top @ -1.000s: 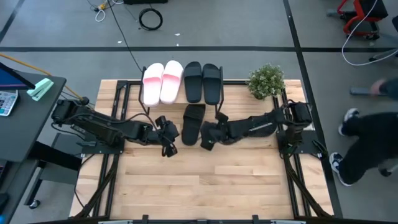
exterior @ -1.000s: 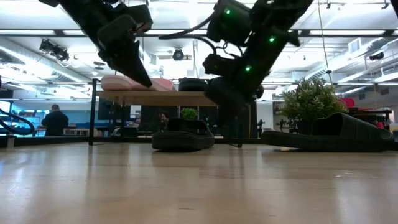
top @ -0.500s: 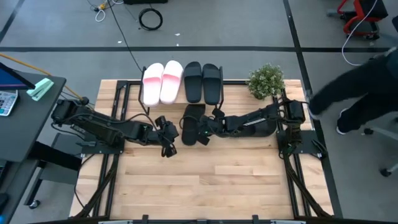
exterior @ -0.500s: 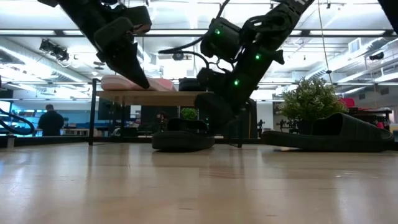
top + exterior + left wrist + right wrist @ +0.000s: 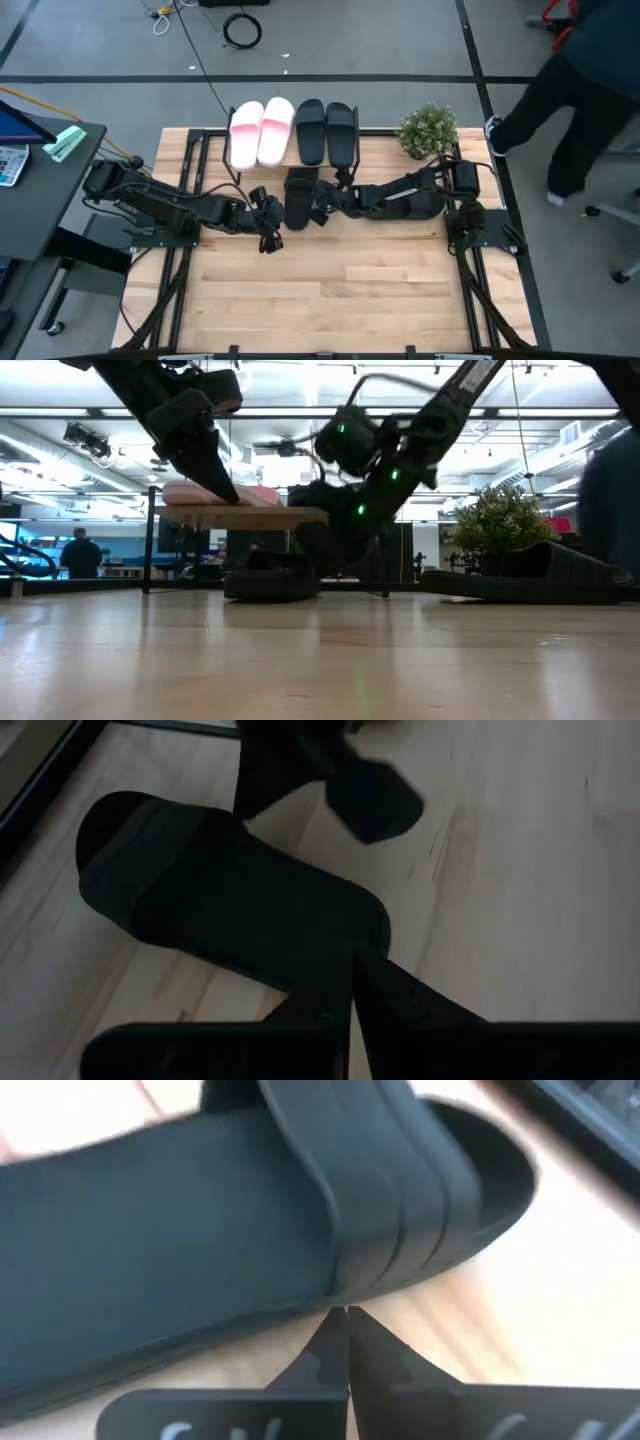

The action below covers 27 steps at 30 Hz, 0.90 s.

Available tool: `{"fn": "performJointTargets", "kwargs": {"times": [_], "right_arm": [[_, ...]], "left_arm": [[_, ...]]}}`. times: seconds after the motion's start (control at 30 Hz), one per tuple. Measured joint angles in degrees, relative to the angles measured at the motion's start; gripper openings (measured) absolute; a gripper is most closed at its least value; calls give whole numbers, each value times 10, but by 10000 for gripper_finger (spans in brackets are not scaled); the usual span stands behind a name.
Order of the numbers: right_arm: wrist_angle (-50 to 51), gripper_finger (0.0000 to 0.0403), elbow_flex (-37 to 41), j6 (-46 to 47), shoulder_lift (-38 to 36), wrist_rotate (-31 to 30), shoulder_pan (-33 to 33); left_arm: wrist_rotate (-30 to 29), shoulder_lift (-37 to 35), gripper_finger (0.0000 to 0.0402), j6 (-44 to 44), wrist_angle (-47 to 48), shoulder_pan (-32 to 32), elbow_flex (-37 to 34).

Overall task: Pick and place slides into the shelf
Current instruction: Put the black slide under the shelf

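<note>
Centrally in the high view, the right gripper (image 5: 322,197), fingers together, touches a black slide (image 5: 299,198) on the table; the left gripper (image 5: 268,240), fingers together, waits lower left of it, below the shelf (image 5: 345,157).

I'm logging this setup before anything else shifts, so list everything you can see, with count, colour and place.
pale pink slide sandals: two, pink, side by side on the shelf's top.
matte black slide sandals: four, black; two on the shelf, one on the table at the right gripper, one lying farther right in the low view.
low wooden-topped shelf: one, light wood on black legs, far table edge.
potted plant: one, green, far right corner.
wooden table: one, light.
coiled cable: one, black, on the floor.
people: two, dark clothes; one right of the table, one in the left background of the low view.
left gripper: shut, near the table slide.
right gripper: shut, tips against that slide.
</note>
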<state>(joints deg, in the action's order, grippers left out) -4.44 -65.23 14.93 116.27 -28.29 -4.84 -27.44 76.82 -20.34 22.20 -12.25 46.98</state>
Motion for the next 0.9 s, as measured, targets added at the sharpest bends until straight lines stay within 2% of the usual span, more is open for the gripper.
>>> {"fn": "performJointTargets", "kwargs": {"times": [0.13, 0.33, 0.6, 0.77, 0.9], "right_arm": [[-34, 0, -1, -1, 30, 29, -17], [-40, 0, -41, -39, 52, 29, -22], [-28, 0, -117, -106, 53, 40, -22], [75, 0, -156, -112, 44, 19, -20], [119, 0, -166, -83, 36, 48, -2]], "left_arm": [[0, 0, 19, 0, 0, 0, 0], [0, 0, 5, -5, -2, 1, 0], [5, 0, 25, -53, -18, -19, 0], [21, 0, 11, -106, -19, -54, -2], [24, 1, 6, -153, -17, -86, -15]]}}
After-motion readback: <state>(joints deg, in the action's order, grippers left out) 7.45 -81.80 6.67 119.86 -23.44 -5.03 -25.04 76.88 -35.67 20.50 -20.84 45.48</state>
